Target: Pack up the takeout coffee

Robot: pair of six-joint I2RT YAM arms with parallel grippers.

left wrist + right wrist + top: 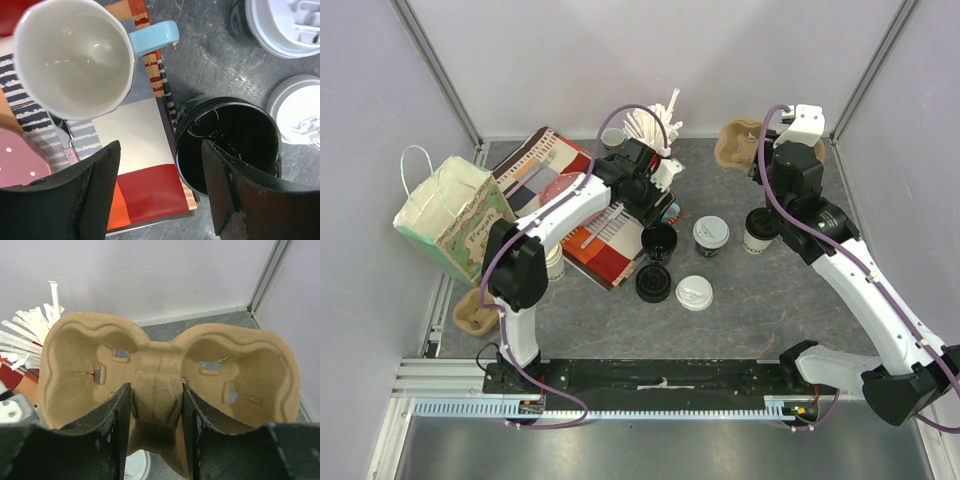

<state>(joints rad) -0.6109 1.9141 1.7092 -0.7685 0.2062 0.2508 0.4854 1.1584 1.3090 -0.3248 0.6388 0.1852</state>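
Right gripper (155,390): clenched on the centre ridge of a brown moulded-pulp two-cup carrier (165,347). Left gripper (160,150): released, fingers spread over a black round cup (235,135). White-lidded paper coffee cup (711,234) and black-lidded white paper cup (757,238) stand on the grey table (760,310) between the arms, the black-lidded cup partly hidden.

left arm (565,210): my links are white shells; the joint housings are black.
right arm (865,285): same white links and black joints, with a white cap at my wrist.
cables (603,132): purple, one looping along each of my arms.
bases (510,375): black blocks.
left gripper (160,195): two matte black fingers with scuffed, dusty edges.
right gripper (152,435): black fingers with flat inner faces and fine pale scratches.
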